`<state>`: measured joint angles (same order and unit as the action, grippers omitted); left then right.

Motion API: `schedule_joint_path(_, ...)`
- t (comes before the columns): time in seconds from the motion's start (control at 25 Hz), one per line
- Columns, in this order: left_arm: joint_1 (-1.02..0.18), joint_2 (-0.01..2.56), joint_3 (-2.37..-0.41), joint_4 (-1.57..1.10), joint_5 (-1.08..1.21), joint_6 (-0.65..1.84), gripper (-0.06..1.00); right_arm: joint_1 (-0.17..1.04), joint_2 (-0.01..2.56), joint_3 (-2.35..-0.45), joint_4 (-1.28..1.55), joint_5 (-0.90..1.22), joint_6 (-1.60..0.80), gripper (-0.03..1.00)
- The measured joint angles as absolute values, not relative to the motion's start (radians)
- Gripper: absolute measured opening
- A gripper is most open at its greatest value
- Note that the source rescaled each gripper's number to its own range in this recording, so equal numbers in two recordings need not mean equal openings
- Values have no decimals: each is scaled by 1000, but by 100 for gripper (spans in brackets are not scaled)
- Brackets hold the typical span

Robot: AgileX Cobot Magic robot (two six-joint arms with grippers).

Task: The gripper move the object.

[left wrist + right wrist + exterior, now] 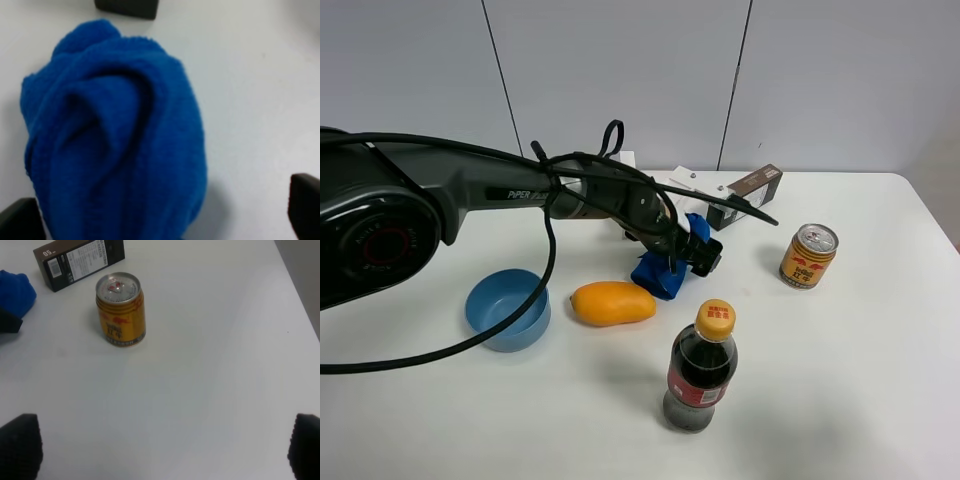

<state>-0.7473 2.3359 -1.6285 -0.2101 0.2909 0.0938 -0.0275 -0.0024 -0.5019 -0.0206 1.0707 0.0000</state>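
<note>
A crumpled blue cloth lies on the white table near the middle. My left gripper reaches in from the left and sits right over it. In the left wrist view the cloth fills much of the left half of the frame, and the left gripper is open with one dark fingertip on each side of the cloth. My right gripper is open and empty over bare table, with its fingertips at the frame's lower corners. It is out of the exterior high view.
An orange mango and a blue bowl lie left of the cloth. A cola bottle stands in front. A gold can stands to the right. A dark box lies behind.
</note>
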Motion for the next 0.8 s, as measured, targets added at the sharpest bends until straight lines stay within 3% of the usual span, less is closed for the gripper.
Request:
schedule_joint_path(0.6, -747, 1939, -1634, -175, 390, 42, 99, -28, -2, -502, -21, 1071, 0, 100)
schedule_joint_path(0.8, -671, 1872, -1634, -106, 425, 42, 99, -28, -2, -502, -21, 1071, 0, 100)
